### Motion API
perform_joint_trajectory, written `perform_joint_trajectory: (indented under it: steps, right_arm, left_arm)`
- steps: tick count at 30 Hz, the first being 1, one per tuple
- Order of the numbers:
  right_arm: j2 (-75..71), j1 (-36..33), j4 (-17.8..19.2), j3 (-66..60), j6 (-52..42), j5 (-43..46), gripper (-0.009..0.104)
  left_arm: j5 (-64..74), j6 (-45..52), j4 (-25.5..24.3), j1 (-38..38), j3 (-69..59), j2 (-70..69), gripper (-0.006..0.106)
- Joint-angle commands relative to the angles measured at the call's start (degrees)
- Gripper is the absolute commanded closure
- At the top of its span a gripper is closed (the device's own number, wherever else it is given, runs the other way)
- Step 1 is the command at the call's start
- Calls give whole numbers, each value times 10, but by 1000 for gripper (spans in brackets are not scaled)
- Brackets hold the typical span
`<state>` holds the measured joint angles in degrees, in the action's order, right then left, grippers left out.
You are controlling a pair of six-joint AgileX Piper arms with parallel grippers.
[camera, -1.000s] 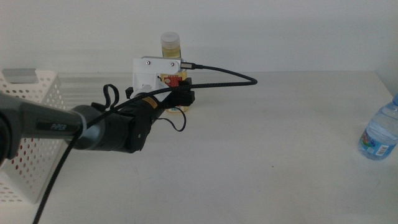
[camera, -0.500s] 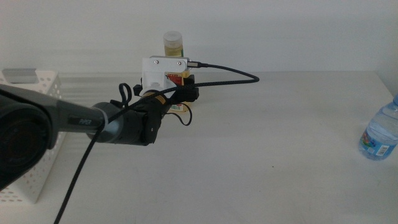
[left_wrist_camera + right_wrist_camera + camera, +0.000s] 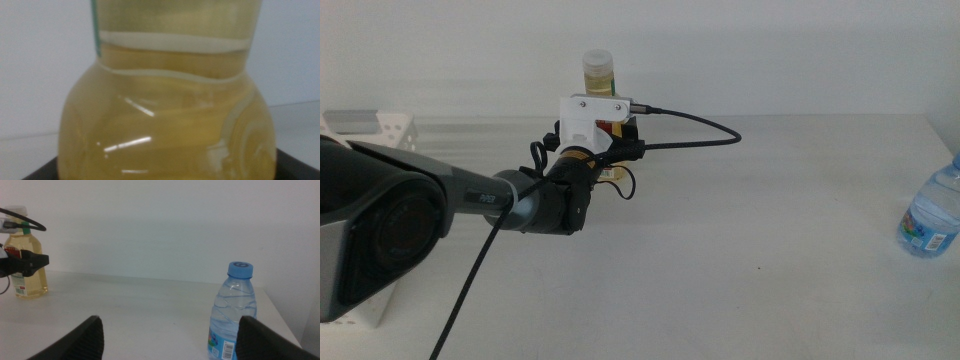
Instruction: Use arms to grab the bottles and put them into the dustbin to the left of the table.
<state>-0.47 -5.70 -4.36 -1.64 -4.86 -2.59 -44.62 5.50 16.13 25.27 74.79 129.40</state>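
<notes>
The yellow-liquid bottle [image 3: 597, 72] stands upright at the far middle of the table [image 3: 740, 260]. My left arm reaches in from the left, and my left gripper [image 3: 618, 143] is at the bottle's red label. In the left wrist view the bottle [image 3: 165, 100] fills the picture and sits between the open jaws, whose dark tips flank its body. The clear blue-capped bottle [image 3: 930, 212] stands at the table's right edge. My right gripper [image 3: 175, 340] waits open, raised and well short of that bottle [image 3: 234, 311]. The white dustbin [image 3: 365, 128] shows at the far left, mostly hidden behind the arm.
A black cable [image 3: 700, 125] loops from the left wrist camera out to the right of the yellow bottle. A plain white wall rises just behind the table's far edge.
The left arm has pushed forward and a little to the right, bringing its gripper in around the yellow bottle. The water bottle has not moved.
</notes>
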Motion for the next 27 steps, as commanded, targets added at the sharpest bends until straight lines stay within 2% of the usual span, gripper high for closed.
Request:
perform_joint_trajectory:
  steps: [1,5,8,10,16,17,27]
  right_arm:
    - [-16,3,2,4,-5,41,25]
    - [-16,3,2,4,-5,41,25]
    - [-16,3,2,4,-5,41,25]
    - [-16,3,2,4,-5,41,25]
    - [-16,3,2,4,-5,41,25]
    - [-16,3,2,4,-5,41,25]
    - [-16,3,2,4,-5,41,25]
  left_arm:
    - [-58,-4,-2,0,20,-29,12]
    - [-90,-4,-17,0,21,-21,17]
    - [-95,-3,-18,0,21,-21,30]
    - [-96,-5,-24,0,21,-21,44]
    - [-96,-10,-53,3,19,-24,101]
    - [-95,-10,-59,3,15,-29,106]
    - [-47,5,-57,2,-114,-190,105]
